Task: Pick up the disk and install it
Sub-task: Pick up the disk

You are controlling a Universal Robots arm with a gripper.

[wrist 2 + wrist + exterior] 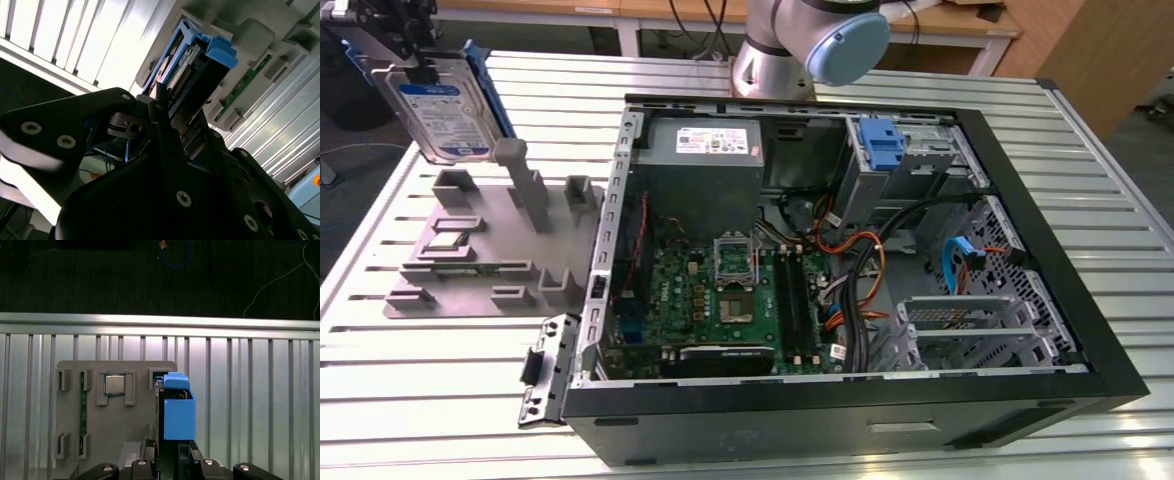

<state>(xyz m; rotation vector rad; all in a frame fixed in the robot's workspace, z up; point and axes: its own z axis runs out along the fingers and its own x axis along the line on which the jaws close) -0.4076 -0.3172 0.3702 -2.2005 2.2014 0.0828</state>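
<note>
Exterior view shows the gripper with jaws clamped on the disk, held upright over the grey holder, well apart from the open computer case; pickup looks done; install not yet.

Bright overhead light; glare on table slats, blown out in second wrist view; soft shadows inside computer case; floor beyond table nearly black.
</note>
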